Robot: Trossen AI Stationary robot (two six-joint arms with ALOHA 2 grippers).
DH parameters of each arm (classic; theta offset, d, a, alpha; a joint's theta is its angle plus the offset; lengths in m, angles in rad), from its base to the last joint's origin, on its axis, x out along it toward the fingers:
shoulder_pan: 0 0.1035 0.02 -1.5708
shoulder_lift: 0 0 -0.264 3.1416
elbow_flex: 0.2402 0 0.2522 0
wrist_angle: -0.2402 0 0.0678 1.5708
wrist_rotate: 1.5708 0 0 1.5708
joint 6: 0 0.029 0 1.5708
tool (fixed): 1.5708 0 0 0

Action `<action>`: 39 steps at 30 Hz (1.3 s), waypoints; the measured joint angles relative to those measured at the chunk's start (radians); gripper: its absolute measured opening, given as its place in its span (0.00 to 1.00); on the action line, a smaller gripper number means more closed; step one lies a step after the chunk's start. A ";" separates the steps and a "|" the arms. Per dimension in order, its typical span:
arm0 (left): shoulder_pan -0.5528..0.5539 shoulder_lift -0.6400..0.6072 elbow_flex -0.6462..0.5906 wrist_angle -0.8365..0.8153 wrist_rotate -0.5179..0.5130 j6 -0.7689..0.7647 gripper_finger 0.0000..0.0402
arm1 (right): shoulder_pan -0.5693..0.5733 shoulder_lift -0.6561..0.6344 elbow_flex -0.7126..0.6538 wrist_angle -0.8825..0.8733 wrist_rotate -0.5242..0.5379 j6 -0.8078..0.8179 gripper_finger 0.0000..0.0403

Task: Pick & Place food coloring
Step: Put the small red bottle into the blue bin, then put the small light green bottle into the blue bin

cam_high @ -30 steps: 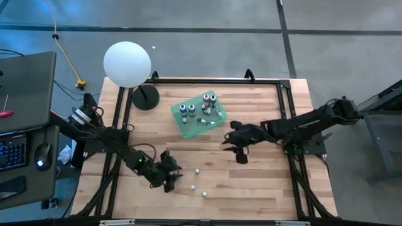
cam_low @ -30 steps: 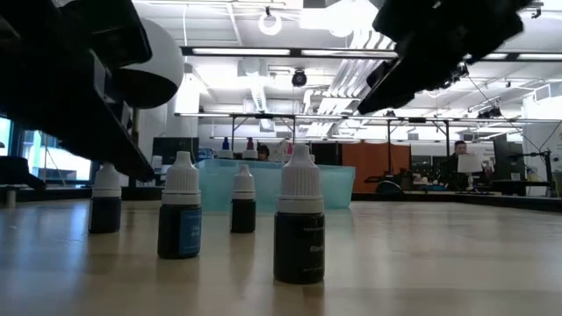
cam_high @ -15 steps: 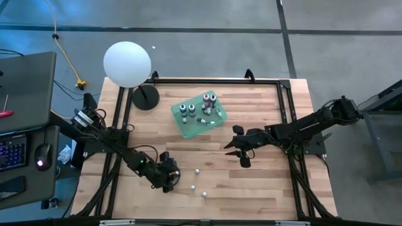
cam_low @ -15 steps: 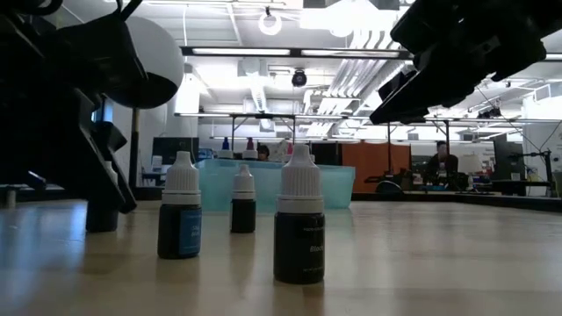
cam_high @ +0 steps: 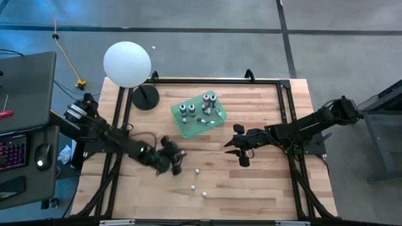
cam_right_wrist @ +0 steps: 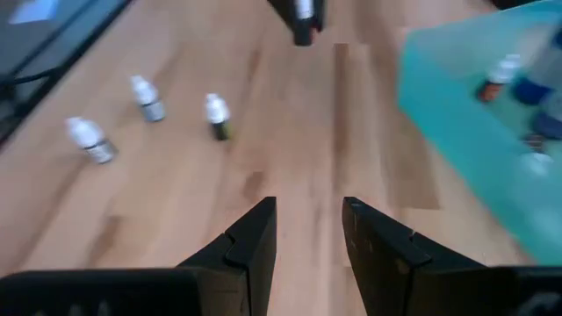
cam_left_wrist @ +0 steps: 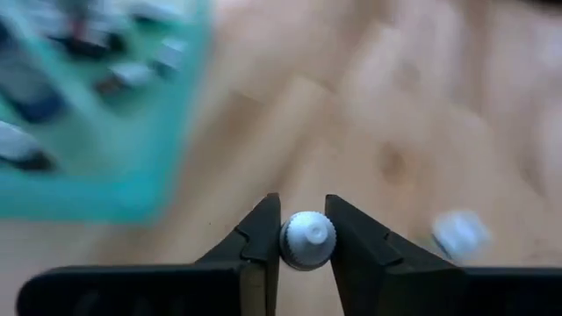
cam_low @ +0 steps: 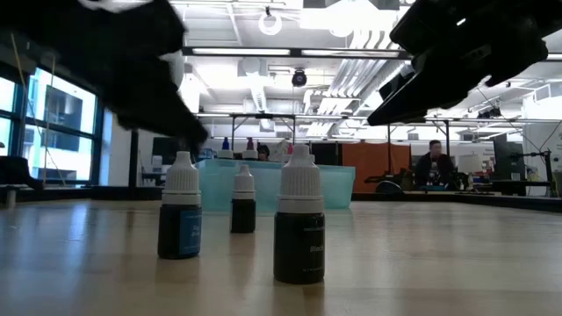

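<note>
**Three loose dropper bottles on the table, one more in the left gripper**

Item 1, loose food coloring bottles (cam_high: 196,170): three stand upright with whitish caps on the bare wood near the front of the wooden table (cam_high: 264,194), well apart from the tray. In the low view the nearest has a dark body (cam_low: 299,213), the one to its left a blue body (cam_low: 180,218), and a smaller dark one (cam_low: 243,200) stands behind them. Label print is too small to read

Item 2, held bottle (cam_left_wrist: 306,240): its whitish cap sits between the fingers of the left gripper (cam_high: 175,158), jaws narrowed onto it, lifted off the wood to the left of the loose bottles

Item 3, green tray (cam_high: 186,127): far centre of the table, holding several more bottles, some upright, some lying down

Item 4, right gripper (cam_high: 241,154): hovering right of centre, beside the tray's near right corner; jaws part open, nothing between them

Item 5, white sphere lamp (cam_high: 127,63): far left corner, on a round black base (cam_high: 145,98)

Item 6, a seated person (cam_low: 433,161) in the room beyond the table
</note>
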 joint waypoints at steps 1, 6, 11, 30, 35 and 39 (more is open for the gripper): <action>0.043 -0.014 0.000 0.000 0.005 0.004 0.18 | 0.000 0.000 0.000 0.000 0.024 0.008 0.31; 0.282 -0.032 0.000 0.026 0.099 0.085 0.19 | 0.000 0.000 0.000 -0.001 0.079 0.038 0.31; 0.450 -0.021 0.000 0.048 0.198 0.171 0.19 | 0.000 0.001 0.000 -0.001 0.075 0.038 0.31; 0.548 0.066 0.002 0.045 0.337 0.217 0.20 | 0.000 0.002 0.002 -0.017 0.074 0.038 0.31; 0.548 0.066 0.002 0.045 0.344 0.231 0.27 | 0.000 0.002 0.002 -0.011 0.073 0.039 0.31; 0.548 0.067 0.001 0.046 0.336 0.246 0.35 | 0.000 0.015 0.002 0.038 0.049 0.043 0.31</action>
